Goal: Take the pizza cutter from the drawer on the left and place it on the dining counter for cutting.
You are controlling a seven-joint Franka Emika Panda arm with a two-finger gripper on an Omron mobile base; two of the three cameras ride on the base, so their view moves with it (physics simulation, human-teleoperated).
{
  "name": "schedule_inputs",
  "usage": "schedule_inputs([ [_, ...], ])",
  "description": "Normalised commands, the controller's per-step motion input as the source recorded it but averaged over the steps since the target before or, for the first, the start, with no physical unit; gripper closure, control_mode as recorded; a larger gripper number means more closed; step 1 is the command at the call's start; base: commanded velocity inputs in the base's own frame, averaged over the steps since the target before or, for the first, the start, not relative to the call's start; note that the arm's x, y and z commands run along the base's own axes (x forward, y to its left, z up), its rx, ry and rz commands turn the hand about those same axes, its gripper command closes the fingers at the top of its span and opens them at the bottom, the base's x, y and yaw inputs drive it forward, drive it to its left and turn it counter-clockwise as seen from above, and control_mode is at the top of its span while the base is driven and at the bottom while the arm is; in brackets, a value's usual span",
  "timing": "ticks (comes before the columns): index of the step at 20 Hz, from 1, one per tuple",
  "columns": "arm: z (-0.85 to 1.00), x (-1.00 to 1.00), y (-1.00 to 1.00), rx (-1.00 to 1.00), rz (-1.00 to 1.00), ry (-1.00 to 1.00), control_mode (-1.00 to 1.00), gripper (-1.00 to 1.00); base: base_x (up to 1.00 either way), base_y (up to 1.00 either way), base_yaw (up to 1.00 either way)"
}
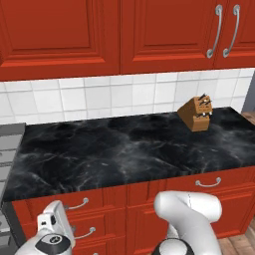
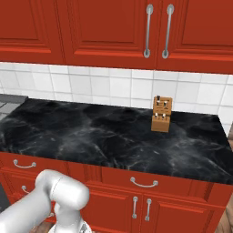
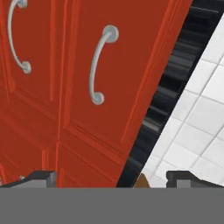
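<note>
The drawer [image 1: 97,198] is the top red one at the left under the black marble counter, shut, with a curved silver bar handle. From the right base it appears as the drawer [image 2: 18,158] at the left edge. The rolled hand view shows the drawer [image 3: 127,83] close up, its handle left of the counter edge. My gripper [image 3: 114,178] is open, fingertips wide apart, facing this front with nothing between them. The white arm [image 1: 54,221] hangs low before the left drawers. The pizza cutter is hidden. The dining counter is out of view.
A similar drawer [image 1: 102,226] lies beneath. A wooden knife block [image 1: 195,113] stands at the back right of the black marble counter [image 1: 124,144], under red wall cupboards [image 1: 99,30]. A grey stove [image 1: 9,144] borders the counter's left end. Another drawer [image 1: 209,180] sits to the right.
</note>
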Motion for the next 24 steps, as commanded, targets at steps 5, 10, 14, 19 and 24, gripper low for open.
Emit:
schedule_inputs([
  [5,-0.08,0.01,0.06,-0.1,0.08,-0.13,-1.0,-1.0,0.0,0.0,0.0],
  [10,-0.04,0.07,0.17,-0.08,0.03,-0.14,-1.0,-1.0,0.0,0.0,0.0],
  [14,0.0,0.14,0.1,-0.03,0.0,-0.15,-1.0,-1.0,0.0,0.0,0.0],
  [19,0.0,0.2,0.03,0.0,0.0,-0.11,-1.0,-1.0,0.0,0.0,0.0],
  [24,-0.2,0.14,0.01,0.0,0.02,-0.15,-1.0,-1.0,0.0,0.0,0.0],
])
